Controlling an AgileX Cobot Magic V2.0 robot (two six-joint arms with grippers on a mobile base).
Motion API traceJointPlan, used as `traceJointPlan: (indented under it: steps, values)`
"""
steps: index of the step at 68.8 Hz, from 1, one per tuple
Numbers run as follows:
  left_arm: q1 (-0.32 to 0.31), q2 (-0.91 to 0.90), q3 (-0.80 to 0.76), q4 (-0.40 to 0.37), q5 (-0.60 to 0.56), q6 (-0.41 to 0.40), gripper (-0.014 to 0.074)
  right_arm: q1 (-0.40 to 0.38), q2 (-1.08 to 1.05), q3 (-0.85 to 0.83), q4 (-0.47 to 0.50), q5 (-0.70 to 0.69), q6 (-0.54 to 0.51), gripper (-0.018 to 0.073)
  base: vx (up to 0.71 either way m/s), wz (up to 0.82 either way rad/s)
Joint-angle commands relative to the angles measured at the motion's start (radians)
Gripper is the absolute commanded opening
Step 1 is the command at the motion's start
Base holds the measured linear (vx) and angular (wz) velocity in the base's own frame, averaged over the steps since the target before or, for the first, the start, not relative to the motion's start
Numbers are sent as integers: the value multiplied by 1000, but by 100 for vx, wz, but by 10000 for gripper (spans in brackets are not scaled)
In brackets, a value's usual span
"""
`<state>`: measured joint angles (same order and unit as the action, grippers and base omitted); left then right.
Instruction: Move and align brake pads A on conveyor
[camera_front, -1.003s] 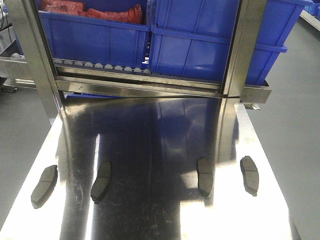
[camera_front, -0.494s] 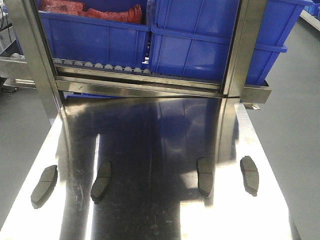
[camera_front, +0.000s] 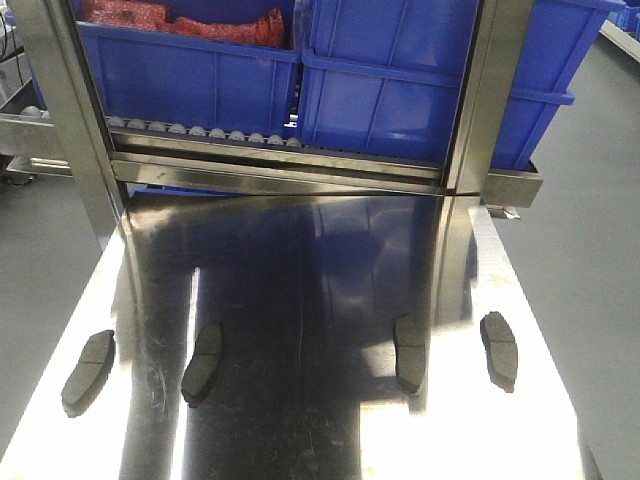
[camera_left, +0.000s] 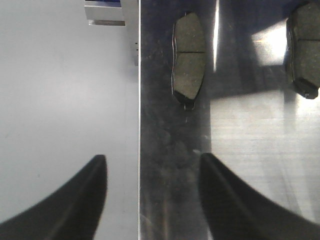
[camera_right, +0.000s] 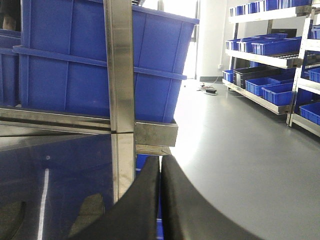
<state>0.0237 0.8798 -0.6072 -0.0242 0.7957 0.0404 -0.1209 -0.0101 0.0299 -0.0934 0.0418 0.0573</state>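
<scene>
presently: four brake pads (camera_front: 204, 363) lay on steel tabletop (camera_front: 300, 300)
left gripper (camera_left: 152, 159) was spread wide, one brake pad (camera_left: 188, 60) ahead; right gripper (camera_right: 160, 160) was closed, empty.

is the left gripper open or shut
Open: the left gripper has its fingers wide apart with nothing between them.

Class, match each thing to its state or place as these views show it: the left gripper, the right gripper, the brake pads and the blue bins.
Column one
1. left gripper
2. right gripper
3. brake pads
4. blue bins

Column two
a. sitting on the roller rack
b. shut, holding nothing
c. lying on the shiny steel tabletop
d. open, holding nothing

Pairs: 1-d, 2-b, 3-c, 4-a
</scene>
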Motion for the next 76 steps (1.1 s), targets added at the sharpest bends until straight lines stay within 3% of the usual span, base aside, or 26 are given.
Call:
traceJointPlan:
  steps: [1, 12, 20, 26, 34, 49, 76]
  values:
    - [-5, 24, -53, -26, -75, 15, 520, -7, -12, 10, -9, -72, -7, -11, 0, 0]
    - [-15, 146, -158, -118, -34, 112, 532, -7, -12, 10, -9, -72, -7, -11, 0, 0]
    - [-63, 271, -248, -173, 1, 164, 532, -7, -12, 10, -9, -72, -7, -11, 0, 0]
    - [-110, 372, -302, -167, 4, 169, 532, -7, -12, 10, -9, -72, -7, -11, 0, 0]
    - [-143, 493, -354, -139, -2, 135, 532, -7, -12, 10, -9, -72, -7, -11, 0, 0]
    - [-142, 675, -405, -50, -59, -30, 532, -7, -12, 10, -9, -72, -7, -11, 0, 0]
    - [-142, 802, -408, -48, -139, -87, 532, -7, -12, 10, -9, -72, -7, -11, 0, 0]
